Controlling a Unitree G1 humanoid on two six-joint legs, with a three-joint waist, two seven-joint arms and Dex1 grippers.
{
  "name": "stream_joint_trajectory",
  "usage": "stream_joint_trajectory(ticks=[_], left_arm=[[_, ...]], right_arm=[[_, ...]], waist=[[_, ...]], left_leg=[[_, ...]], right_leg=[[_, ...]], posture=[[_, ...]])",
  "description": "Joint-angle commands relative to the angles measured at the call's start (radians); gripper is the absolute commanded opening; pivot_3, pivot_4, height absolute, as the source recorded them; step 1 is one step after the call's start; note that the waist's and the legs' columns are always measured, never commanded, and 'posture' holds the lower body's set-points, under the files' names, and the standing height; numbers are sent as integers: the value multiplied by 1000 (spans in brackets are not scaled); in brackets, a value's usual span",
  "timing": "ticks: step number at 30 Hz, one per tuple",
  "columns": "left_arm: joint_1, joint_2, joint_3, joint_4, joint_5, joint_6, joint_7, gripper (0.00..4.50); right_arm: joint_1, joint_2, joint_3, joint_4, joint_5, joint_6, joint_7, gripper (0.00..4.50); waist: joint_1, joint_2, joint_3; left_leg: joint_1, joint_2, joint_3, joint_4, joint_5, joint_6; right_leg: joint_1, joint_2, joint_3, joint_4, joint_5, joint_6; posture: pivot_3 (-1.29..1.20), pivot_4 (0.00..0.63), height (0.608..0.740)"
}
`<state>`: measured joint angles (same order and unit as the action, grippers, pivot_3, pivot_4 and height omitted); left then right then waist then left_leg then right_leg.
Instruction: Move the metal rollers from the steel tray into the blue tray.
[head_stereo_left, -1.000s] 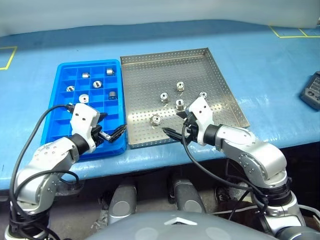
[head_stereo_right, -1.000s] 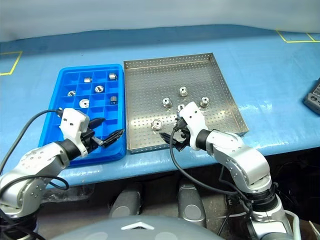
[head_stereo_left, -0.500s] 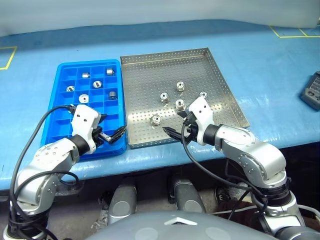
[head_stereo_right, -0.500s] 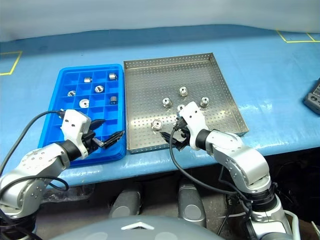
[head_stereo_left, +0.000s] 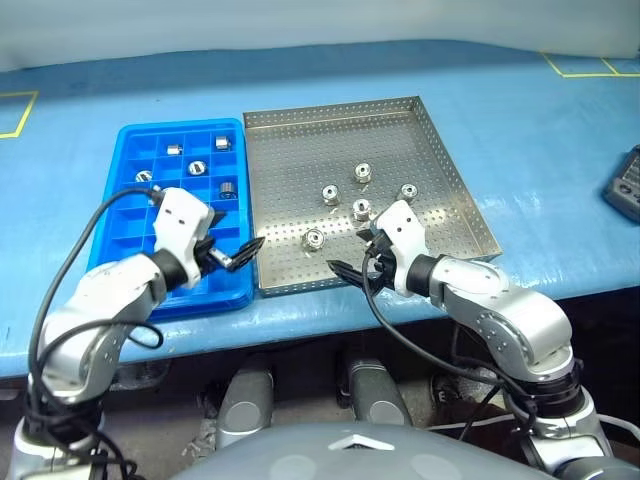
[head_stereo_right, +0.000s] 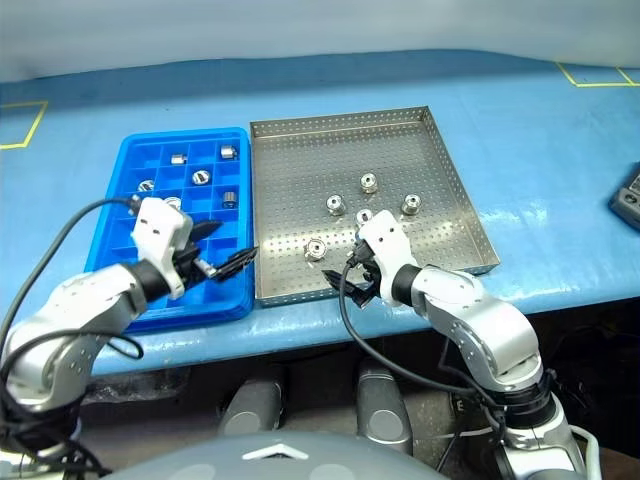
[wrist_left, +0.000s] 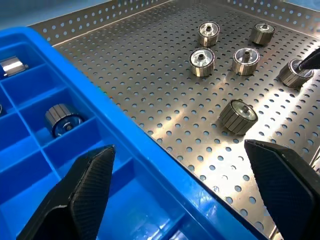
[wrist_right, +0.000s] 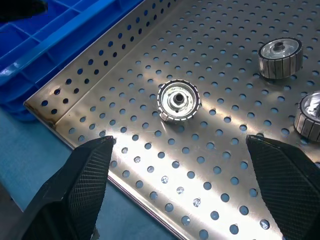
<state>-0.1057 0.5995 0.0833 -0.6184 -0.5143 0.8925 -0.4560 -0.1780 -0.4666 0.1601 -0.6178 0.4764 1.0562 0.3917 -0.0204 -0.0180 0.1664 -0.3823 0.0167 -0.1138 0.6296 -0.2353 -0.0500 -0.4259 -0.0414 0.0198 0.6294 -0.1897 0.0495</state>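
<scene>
Steel tray: large square tray of grey perforated sheet metal (head_stereo_left: 300, 150), on the blue-covered table (head_stereo_left: 520, 130), touching the right side of the blue tray.
Blue tray: bright blue plastic tray with a grid of square compartments (head_stereo_left: 128, 215).
Rollers in steel tray: six small shiny silver metal rollers (head_stereo_left: 314, 239), loose near the middle; the nearest one lies between the two grippers.
Rollers in blue tray: several, each in a far compartment (head_stereo_left: 196, 169).
Left gripper (head_stereo_left: 238, 254): fingers wide apart, holding nothing, over the blue tray's right edge.
Right gripper (head_stereo_left: 352, 255): fingers wide apart, holding nothing, over the steel tray's near rim.
</scene>
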Motion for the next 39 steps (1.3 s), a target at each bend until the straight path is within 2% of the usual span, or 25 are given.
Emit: stream_joint_trajectory(ticks=[1,4,11,19,22,25,29,31,33,39], left_arm=[[-117,42,-116,82,51,-46,-81,4500],[-208,50,-218,183,97,-82,-141,4500],[-416,-29,-484,513,260,-227,-310,4500],[-517,-135,-573,749,414,-367,-341,4500],[-528,-149,-572,773,450,-388,-345,3917],[-514,-125,-568,727,466,-380,-381,2893],[-468,-43,-559,619,461,-327,-455,1695],[-430,-15,-523,546,442,-292,-455,1700],[-393,-38,-420,473,393,-230,-390,1700],[-274,-213,-12,253,279,-131,-82,1700]], right_arm=[[4,9,-13,-52,7,-2,-14,4485],[9,16,-13,-58,7,-3,-22,4485],[40,31,-18,-88,5,-7,-51,4485],[76,52,-27,-115,5,-11,-81,4485],[78,52,-31,-114,0,-14,-87,4500],[77,53,-32,-110,2,-18,-91,4500],[59,62,-16,-91,0,-27,-88,4500],[44,67,1,-79,-1,-32,-79,4500],[28,72,16,-67,-2,-37,-70,4500],[-56,133,46,11,-24,-80,-76,4500]], waist=[[-4,0,0],[-11,0,0],[-22,0,0],[-51,0,0],[-59,0,0],[-62,0,0],[-63,0,0],[-64,1,0],[-58,1,1],[-39,0,1]], left_leg=[[0,0,0,0,0,0],[0,0,0,0,0,0],[0,-1,1,0,0,0],[-1,-1,1,0,0,0],[0,-1,2,1,0,0],[0,-1,2,1,0,0],[0,-1,2,1,0,0],[0,-1,2,0,0,0],[0,-1,2,0,0,0],[0,-1,2,3,0,1]], right_leg=[[0,0,0,0,0,0],[0,0,1,0,0,0],[0,0,2,0,1,1],[0,0,4,0,2,4],[0,0,5,0,3,4],[0,0,5,0,3,5],[-1,1,6,1,3,5],[-1,1,6,1,3,5],[-1,1,6,1,3,5],[0,0,5,1,4,7]], posture=[[-9,150,740],[-20,150,740],[-83,150,740],[-118,150,740],[-119,150,740],[-108,150,740],[-68,150,740],[-49,150,740],[-27,150,740],[52,150,740]])
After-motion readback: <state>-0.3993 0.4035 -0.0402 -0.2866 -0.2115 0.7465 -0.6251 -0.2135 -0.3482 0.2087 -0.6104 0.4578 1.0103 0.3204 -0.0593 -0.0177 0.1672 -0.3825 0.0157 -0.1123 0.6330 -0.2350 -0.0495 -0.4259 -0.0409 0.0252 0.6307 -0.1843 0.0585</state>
